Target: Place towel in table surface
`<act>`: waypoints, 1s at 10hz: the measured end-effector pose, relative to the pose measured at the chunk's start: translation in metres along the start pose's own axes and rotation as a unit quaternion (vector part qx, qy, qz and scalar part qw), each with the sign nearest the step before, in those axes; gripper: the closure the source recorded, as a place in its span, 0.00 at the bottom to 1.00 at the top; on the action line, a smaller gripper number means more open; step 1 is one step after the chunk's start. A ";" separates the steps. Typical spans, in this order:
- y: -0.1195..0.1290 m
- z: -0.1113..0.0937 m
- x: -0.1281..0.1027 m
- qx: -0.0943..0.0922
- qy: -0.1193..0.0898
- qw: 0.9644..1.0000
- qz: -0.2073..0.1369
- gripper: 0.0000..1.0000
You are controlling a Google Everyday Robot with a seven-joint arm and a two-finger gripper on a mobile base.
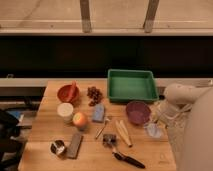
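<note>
A pale, crumpled towel is at the right edge of the wooden table, just right of the purple bowl. My gripper is right above it, at the end of the white arm that reaches in from the right. The towel seems to hang from the gripper with its lower part close to the table top. I cannot tell whether it touches the wood.
A green tray stands at the back right. A red bowl, a brown cluster, a white cup, an orange fruit, a blue-grey sponge, a dark block, a tin, pale sticks and a black-handled brush cover the table.
</note>
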 end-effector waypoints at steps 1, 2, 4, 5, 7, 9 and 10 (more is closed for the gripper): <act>0.003 -0.008 -0.007 -0.005 -0.010 1.000 0.005 1.00; 0.002 -0.016 -0.015 -0.008 -0.024 1.000 0.012 1.00; -0.003 -0.019 -0.019 -0.007 -0.042 0.999 0.017 1.00; -0.010 -0.019 -0.019 -0.005 -0.046 0.999 0.021 1.00; -0.021 -0.013 -0.017 0.001 -0.047 0.999 0.024 1.00; -0.029 0.000 -0.010 0.011 -0.040 0.999 0.021 1.00; -0.033 0.010 -0.005 0.017 -0.034 0.999 0.020 1.00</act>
